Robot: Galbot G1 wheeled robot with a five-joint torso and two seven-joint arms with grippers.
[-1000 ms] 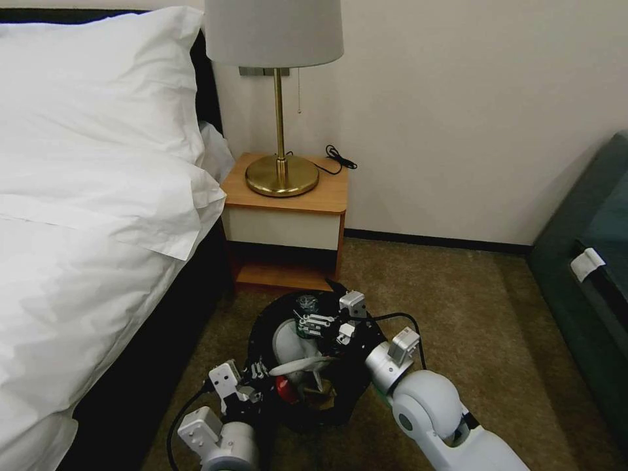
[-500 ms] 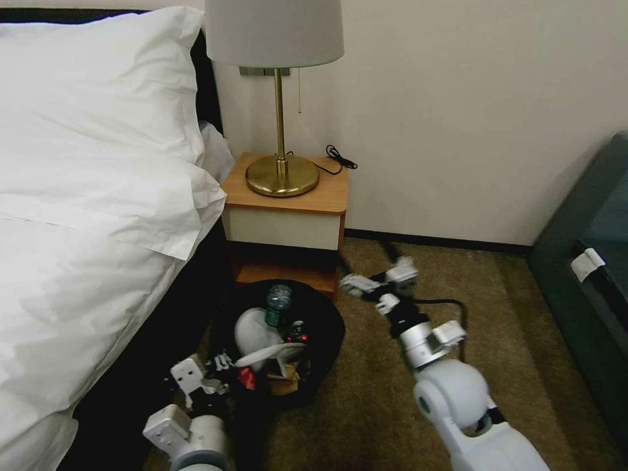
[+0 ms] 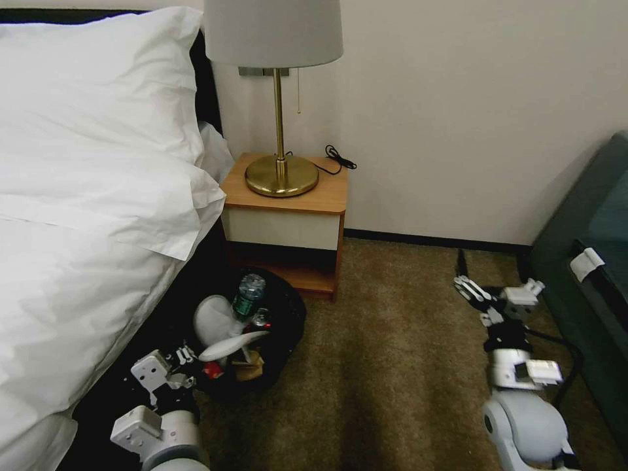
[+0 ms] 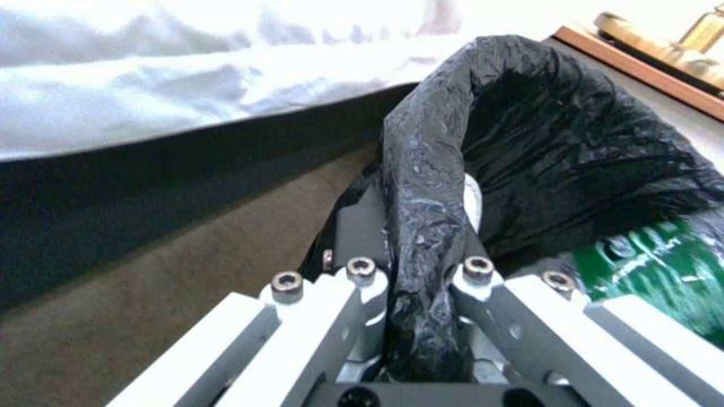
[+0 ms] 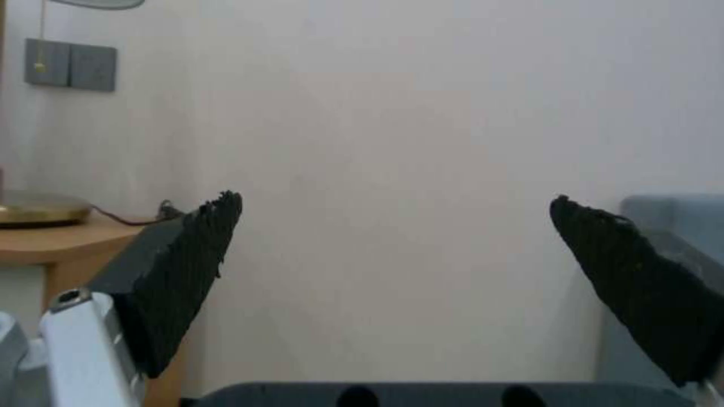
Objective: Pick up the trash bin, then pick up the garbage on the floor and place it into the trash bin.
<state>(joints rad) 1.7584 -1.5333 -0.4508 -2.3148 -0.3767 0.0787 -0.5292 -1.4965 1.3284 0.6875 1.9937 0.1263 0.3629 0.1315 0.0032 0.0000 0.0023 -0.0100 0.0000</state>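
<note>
Left pincer (image 3: 185, 358) pinching near rim of trash bin (image 3: 284, 330), black liner bunched between its fingers (image 4: 362, 294). Bin sits by bed (image 3: 78, 275), in front of nightstand (image 3: 284, 226), holding green bottle (image 3: 247, 296), white slippers (image 3: 216, 324), red can (image 3: 211, 370). Right pincer (image 3: 461, 275) over carpet (image 3: 392, 353) near sofa (image 3: 589, 307), spread wide, empty.

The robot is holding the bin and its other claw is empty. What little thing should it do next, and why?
Probably set the trash bin down by the nightstand. The left gripper has its jaws pinched on the bagged rim, the bin already holds a green bottle, and the right gripper hangs open and empty over bare carpet.
</note>
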